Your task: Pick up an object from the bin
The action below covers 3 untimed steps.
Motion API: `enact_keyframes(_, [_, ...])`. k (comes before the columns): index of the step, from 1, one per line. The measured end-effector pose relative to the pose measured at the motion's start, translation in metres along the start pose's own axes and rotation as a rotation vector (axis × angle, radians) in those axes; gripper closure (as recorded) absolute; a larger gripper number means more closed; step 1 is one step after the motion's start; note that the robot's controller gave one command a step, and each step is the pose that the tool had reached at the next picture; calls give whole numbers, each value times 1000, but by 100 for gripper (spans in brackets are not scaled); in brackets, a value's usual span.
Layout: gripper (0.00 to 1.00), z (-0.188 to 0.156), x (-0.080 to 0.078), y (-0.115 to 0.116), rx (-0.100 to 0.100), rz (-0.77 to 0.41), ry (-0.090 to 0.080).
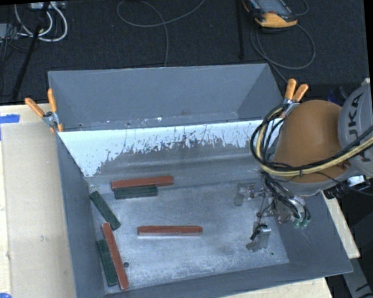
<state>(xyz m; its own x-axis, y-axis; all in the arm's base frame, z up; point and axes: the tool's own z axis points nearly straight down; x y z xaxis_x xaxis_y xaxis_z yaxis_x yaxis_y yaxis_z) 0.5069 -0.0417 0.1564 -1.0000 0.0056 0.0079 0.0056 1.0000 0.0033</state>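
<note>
Camera view puts my claw (pixel 251 218) low over the right part of the bin (pixel 169 101), hanging under the arm's orange wrist cover (pixel 308 134) and its loop of cables (pixel 272 160). Its two fingers (pixel 259 238) stand spread, one toward the far side and one toward the near side. I see only bare grey floor between them, so the claw is released and carries nothing.

Nearest to it is the middle red bar (pixel 169 229), a flat red-brown strip lying on the floor to the claw's left, apart from it and clear of everything else. I would take that as the likeliest pick. It lies in the open, and its long sides run left to right, so fingers spread far-to-near could straddle its width. Nothing shows the claw committed to it, though.

Farther out, the far red bar (pixel 142 182) lies under the sloped far wall, with the far green bar (pixel 135 192) touching its near side. The slanted green bar (pixel 105 210) lies at an angle by the left wall. Nearer than it, the left red bar (pixel 115 255) and the left green bar (pixel 105 262) lie side by side along that wall. These sit tucked against walls or each other, which I judge leaves little room for a finger on each side.
</note>
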Motion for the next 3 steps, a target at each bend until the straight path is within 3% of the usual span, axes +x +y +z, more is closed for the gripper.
enact_keyframes(1, [0, 64, -19, 56, 0, -60, 0])
enact_keyframes(2, [0, 89, -11, 127, 0, -107, -2])
enact_keyframes(3, [100, 87, -13, 122, 4, -104, -5])
